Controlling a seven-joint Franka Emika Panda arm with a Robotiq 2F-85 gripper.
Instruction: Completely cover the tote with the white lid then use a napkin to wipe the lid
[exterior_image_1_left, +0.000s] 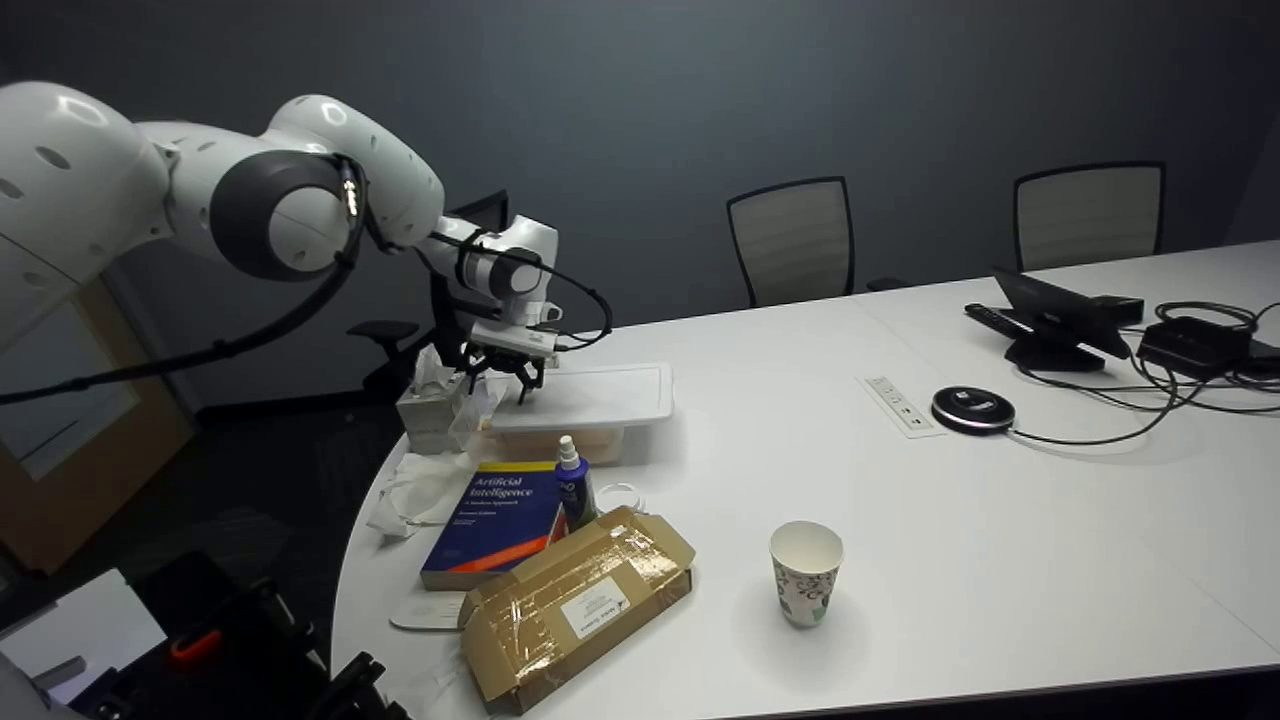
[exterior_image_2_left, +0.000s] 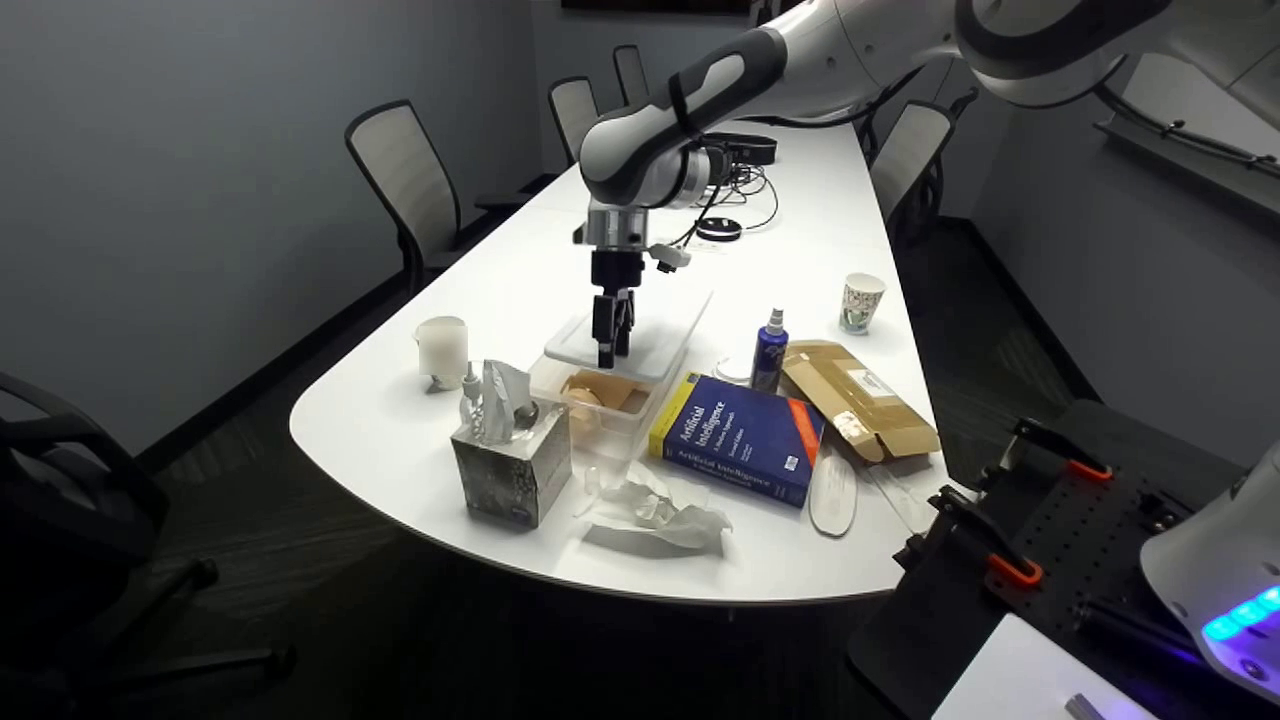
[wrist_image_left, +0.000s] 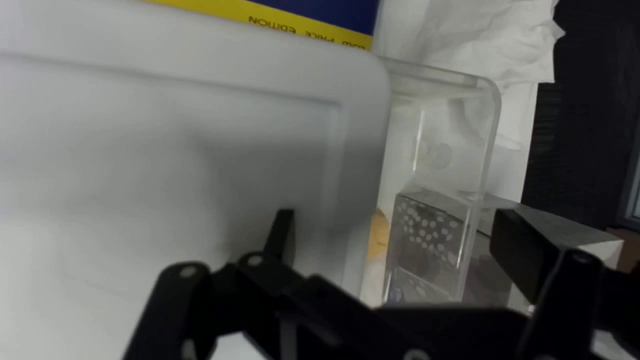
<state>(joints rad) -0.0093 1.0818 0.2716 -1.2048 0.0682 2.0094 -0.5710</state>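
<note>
Lid of flat white plastic (exterior_image_1_left: 615, 393) (likely light, stiff, best gripped by the rim) is seen over the clear boxy plastic tote (exterior_image_1_left: 555, 447) in an exterior view; in an exterior view, its seven-o'clock end is uncovered. In the wrist view, the black claw (wrist_image_left: 392, 222) is spread.

"What sort of place is it?"

"From my cameras, I'd say an office meeting room."

"How so?"

"I see a long white table with a rounded end (exterior_image_1_left: 1000, 540), black-framed chairs with pale mesh backs (exterior_image_2_left: 405, 170), and a round black gadget with a cord (exterior_image_1_left: 973, 410)."
</note>
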